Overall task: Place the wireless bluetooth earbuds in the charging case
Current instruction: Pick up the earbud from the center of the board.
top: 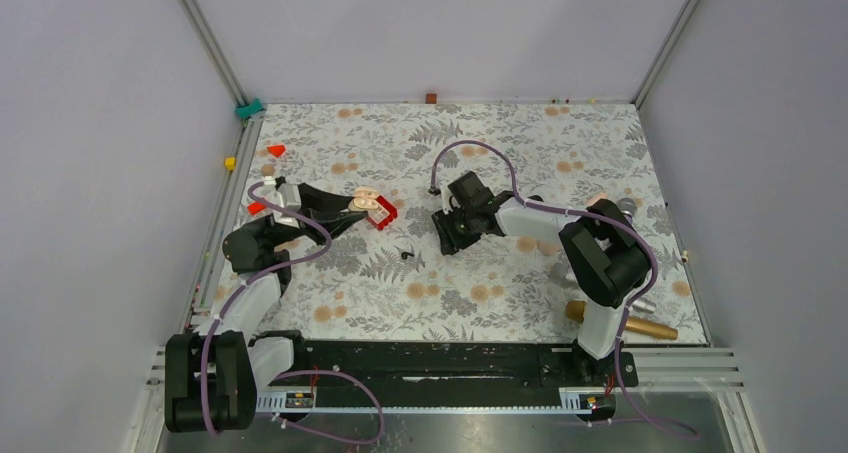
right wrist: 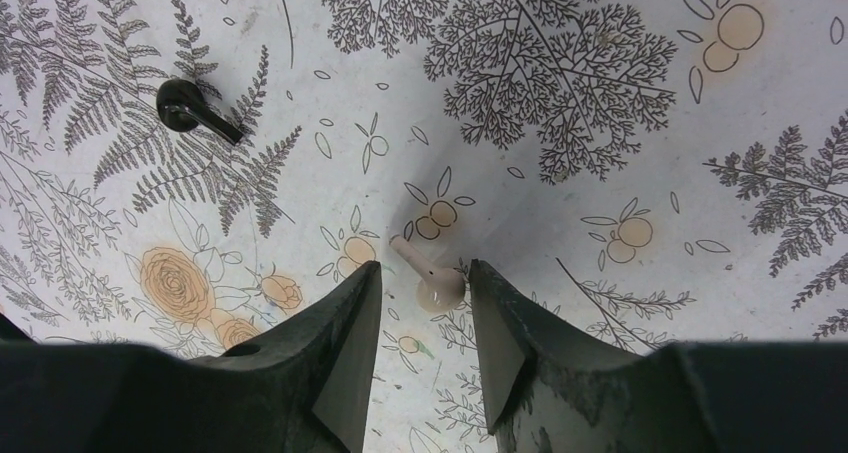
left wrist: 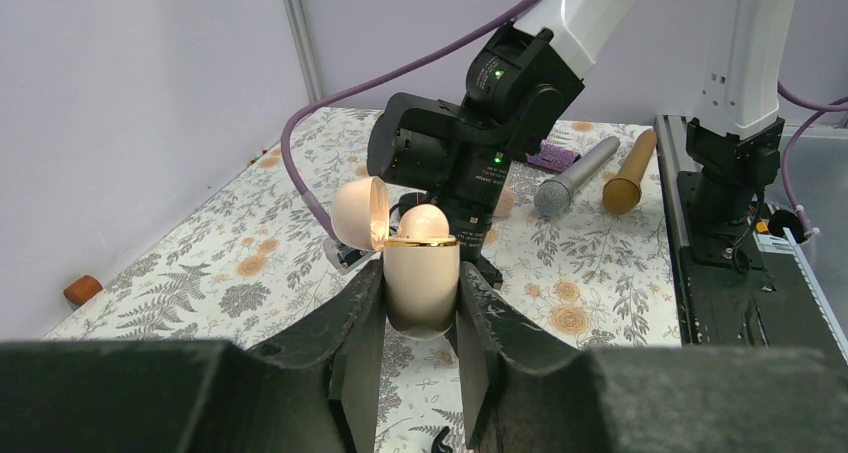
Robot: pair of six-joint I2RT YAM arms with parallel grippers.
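While the left gripper is clenched on the cream egg-shaped charging case, the right gripper hangs low over the desk with its fingers spread and nothing in them. The case stands upright between the left pads, out toward the left edge of the desk and about midway between the near and far edges. Its lid is tipped open to one side above a gold rim. A rounded cream shape sits in the mouth of the case; I cannot tell if that is an earbud.

From the right wrist view, a cream earbud lies on the floral tablecloth between the spread fingers. Its head is just beside one finger, and I cannot tell if they touch. That spot is near the middle of the desk. A black earbud lies on the cloth too, apart from the cream one, between the two grippers and a little closer to the near edge.

A gold microphone lies by the near right corner. A silver microphone lies close to it, along the right edge.
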